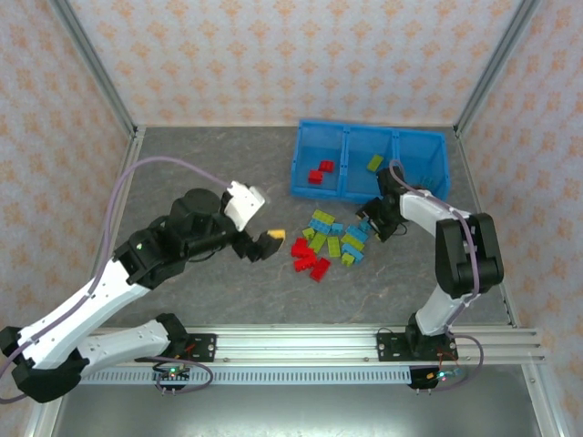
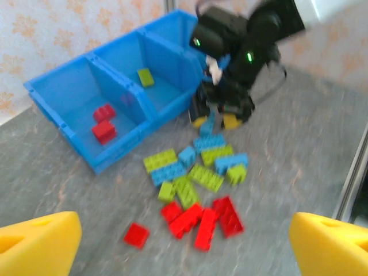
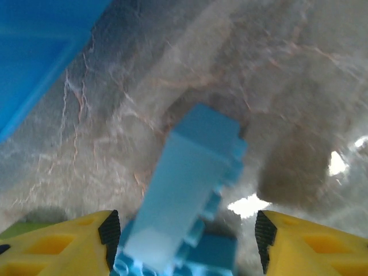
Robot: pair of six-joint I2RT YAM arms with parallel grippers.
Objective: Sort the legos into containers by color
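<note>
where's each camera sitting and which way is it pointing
Top external: above and behind the bases, looking down; left arm, right arm, blue bin, lego pile.
Left wrist: on the left arm, facing pile and bin; own yellow fingertips at bottom corners.
Right wrist: close over the table; own yellow fingers flank a light blue brick.
Shared: top and left wrist both show the bin's red bricks.

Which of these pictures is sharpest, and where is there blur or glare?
Top external view: sharp, evenly lit, soft shadows on the grey marbled table. Left wrist view: mildly smeared, the bright blue plastic bin soft-edged. Right wrist view: blurriest; the close light blue studded brick is unfocused, white glare beside it.
</note>
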